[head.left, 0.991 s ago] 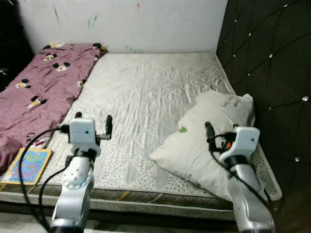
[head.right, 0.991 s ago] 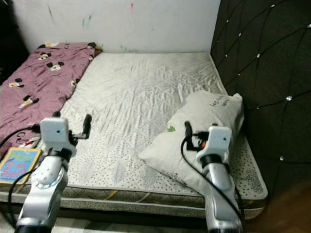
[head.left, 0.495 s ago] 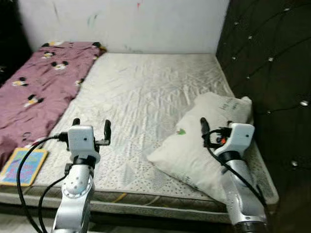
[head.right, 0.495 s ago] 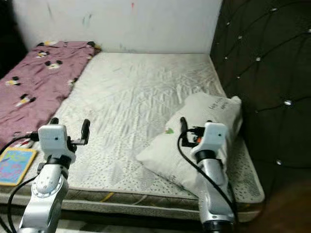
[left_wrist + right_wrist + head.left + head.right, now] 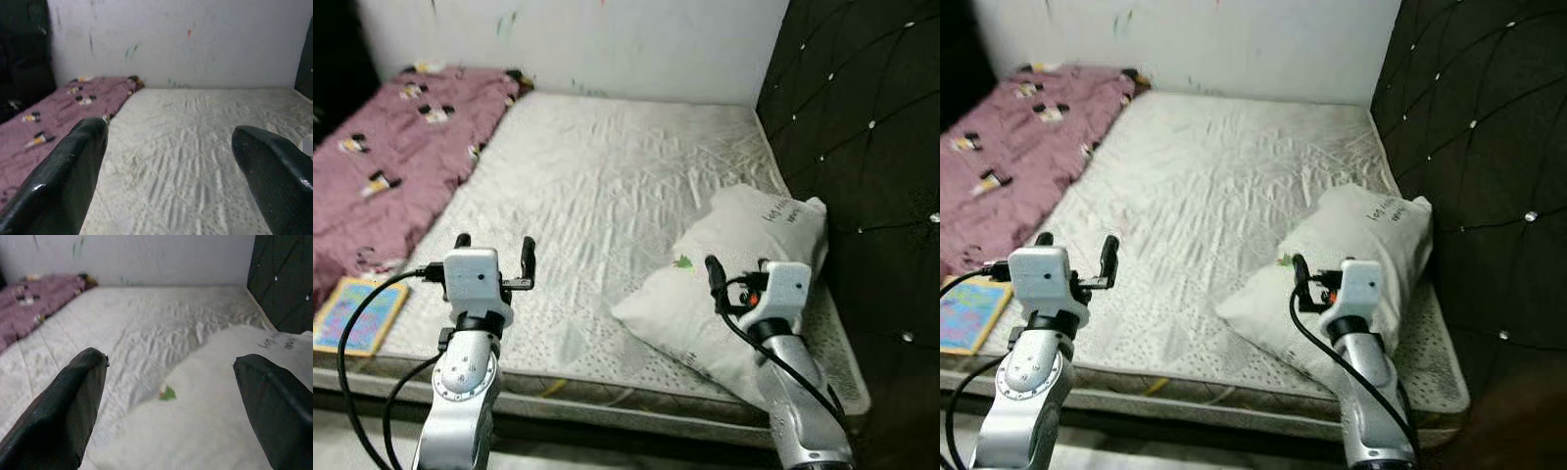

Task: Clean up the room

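Since a second ago: whole scene shifted with the camera, both grippers a little lower against the mattress (image 5: 607,186), pillow (image 5: 734,284) unmoved.

Left eye view: left gripper (image 5: 492,253) raised over the mattress's near left part, fingers spread wide, holding nothing. Right gripper (image 5: 736,278) over the pillow's near half, spread not clear from here. Pillow at the mattress's right side, against the dark quilted headboard (image 5: 862,147). Purple cartoon-print blanket (image 5: 382,166) along the mattress's left edge; colourful book (image 5: 357,313) beside its near left corner.

Left wrist view: fingers (image 5: 68,181) wide apart, bare mattress between.

Right wrist view: fingers (image 5: 58,411) wide apart, empty, pillow just below.
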Tool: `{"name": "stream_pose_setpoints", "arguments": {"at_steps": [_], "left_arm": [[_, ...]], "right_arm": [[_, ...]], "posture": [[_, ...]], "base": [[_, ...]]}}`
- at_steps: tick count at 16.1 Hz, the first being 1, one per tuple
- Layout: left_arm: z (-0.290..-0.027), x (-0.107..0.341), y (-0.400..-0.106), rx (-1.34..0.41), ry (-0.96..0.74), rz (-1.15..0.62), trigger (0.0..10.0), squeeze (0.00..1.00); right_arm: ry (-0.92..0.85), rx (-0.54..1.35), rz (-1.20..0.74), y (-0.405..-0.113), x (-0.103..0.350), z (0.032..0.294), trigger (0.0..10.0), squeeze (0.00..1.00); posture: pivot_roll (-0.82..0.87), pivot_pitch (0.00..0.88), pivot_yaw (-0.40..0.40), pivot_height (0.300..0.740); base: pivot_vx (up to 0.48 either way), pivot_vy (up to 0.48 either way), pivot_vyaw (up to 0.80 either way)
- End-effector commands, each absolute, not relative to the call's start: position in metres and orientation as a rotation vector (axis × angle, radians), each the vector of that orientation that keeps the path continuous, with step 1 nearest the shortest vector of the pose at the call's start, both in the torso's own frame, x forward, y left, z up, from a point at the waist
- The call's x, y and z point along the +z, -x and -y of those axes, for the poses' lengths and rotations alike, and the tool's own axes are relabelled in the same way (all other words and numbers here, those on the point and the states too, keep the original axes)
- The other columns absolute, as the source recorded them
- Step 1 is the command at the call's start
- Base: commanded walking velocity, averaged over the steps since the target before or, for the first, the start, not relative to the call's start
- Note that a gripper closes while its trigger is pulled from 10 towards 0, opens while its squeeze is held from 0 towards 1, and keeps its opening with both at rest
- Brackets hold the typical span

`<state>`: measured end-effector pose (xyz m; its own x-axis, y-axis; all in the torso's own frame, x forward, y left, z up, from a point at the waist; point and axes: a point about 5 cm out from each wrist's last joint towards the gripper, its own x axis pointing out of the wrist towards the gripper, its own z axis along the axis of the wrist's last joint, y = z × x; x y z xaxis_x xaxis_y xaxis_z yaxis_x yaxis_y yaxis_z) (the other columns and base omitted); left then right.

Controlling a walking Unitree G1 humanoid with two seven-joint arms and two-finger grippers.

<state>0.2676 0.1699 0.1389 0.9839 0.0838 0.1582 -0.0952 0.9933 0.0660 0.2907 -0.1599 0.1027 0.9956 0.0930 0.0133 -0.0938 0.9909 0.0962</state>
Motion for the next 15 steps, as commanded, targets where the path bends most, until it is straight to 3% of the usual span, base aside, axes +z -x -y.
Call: {"name": "stream_pose_setpoints", "arguments": {"at_steps": [1, 6, 10, 15], "left_arm": [[-0.172, 0.143, -0.265, 0.117, -0.070, 0.161, 10.0, 0.00], [-0.174, 0.143, -0.254, 0.189, -0.034, 0.147, 10.0, 0.00], [-0.178, 0.141, -0.249, 0.189, -0.056, 0.121, 10.0, 0.00], [-0.178, 0.141, -0.254, 0.134, -0.087, 0.102, 10.0, 0.00]], "right_arm": [[-0.077, 0.136, 0.025, -0.293, 0.111, 0.155, 10.0, 0.00], [-0.053, 0.214, 0.008, -0.297, 0.116, 0.148, 10.0, 0.00], [-0.094, 0.176, -0.007, -0.293, 0.112, 0.147, 10.0, 0.00], [-0.138, 0.098, -0.001, -0.291, 0.110, 0.152, 10.0, 0.00]], "posture": [[0.05, 0.133, -0.041, 0.740], [0.06, 0.155, -0.108, 0.740], [0.07, 0.170, -0.061, 0.740], [0.07, 0.175, 0.005, 0.740]], "base": [[0.000, 0.000, 0.00], [0.000, 0.000, 0.00], [0.000, 0.000, 0.00], [0.000, 0.000, -0.51]]}}
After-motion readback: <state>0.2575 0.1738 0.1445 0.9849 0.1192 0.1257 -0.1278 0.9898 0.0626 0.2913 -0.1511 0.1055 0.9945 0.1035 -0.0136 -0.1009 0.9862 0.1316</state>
